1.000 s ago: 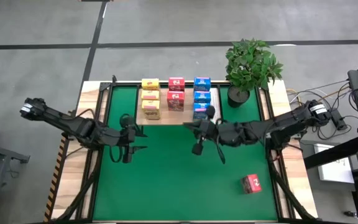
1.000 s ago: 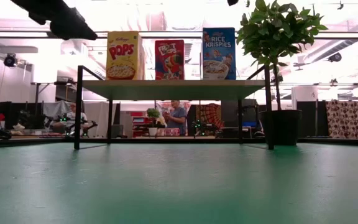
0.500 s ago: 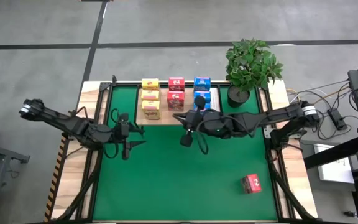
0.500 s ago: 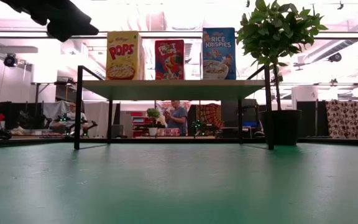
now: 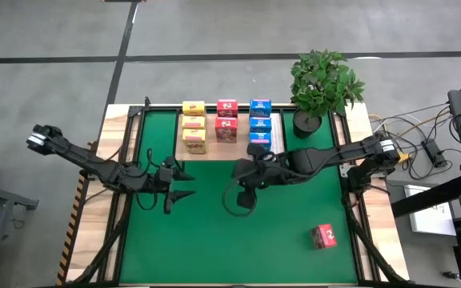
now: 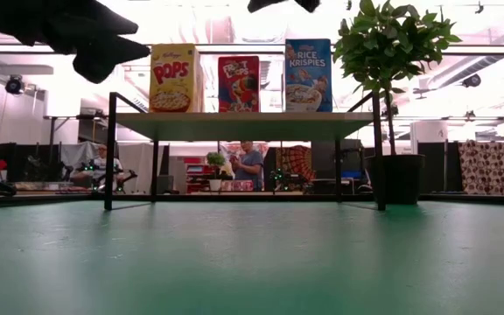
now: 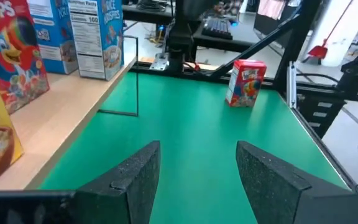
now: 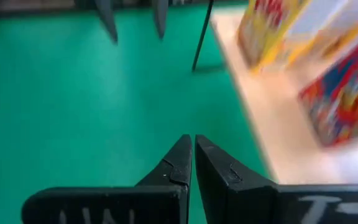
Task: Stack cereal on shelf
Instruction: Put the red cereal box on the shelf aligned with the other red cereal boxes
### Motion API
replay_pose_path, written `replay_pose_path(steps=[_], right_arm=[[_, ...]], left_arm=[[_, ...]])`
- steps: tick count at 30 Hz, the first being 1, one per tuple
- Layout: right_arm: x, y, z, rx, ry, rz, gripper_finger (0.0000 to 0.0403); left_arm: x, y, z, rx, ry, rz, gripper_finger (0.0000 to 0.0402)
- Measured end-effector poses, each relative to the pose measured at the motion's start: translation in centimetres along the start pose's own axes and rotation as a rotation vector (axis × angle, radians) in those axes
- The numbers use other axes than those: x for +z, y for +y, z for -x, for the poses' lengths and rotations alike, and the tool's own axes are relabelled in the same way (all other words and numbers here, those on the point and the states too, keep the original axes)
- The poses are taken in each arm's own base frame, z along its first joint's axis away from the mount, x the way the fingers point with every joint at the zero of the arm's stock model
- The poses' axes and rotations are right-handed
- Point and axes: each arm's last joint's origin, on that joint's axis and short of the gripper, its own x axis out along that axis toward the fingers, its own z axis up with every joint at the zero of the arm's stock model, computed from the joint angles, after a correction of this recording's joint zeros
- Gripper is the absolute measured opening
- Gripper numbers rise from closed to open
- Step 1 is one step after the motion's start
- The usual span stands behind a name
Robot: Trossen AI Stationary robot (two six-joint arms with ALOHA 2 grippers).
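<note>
Low view: green mat (image 6: 252, 262), busy room.

Legible text, low view: the yellow cereal box (image 6: 176, 78) on the shelf (image 6: 243, 126) reads "Kellogg's" and "POPS". The blue cereal box (image 6: 308, 75) reads "RICE KRISPIES". The red cereal box (image 6: 238, 84) between them carries a "FROOT LOOPS" logo, partly legible.

Left wrist view: a blue box's side panel (image 7: 84, 28) shows the number "100"; its front face (image 7: 112, 34) shows "ICE" and, below it, "RISPIES".
</note>
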Motion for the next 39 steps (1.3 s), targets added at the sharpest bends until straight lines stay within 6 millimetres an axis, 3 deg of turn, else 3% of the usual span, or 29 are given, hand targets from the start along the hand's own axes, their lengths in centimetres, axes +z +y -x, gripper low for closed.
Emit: replay_pose_path(steps=[9,24,39], right_arm=[[-2.9,2.4,-0.3,0.006,0.143,-0.056,0.0011],[-3.9,3.0,-0.4,0.004,0.178,-0.034,0.0011],[-5.4,6.2,0.8,0.053,0.179,-0.002,0.0011]], left_arm=[[-0.4,-0.4,-0.9,0.006,0.024,-0.012,0.0194],[0.3,-1.3,-2.6,0.012,0.059,-0.065,0.0194],[0.1,-2.0,-4.3,0.029,0.103,-0.102,0.0194]])
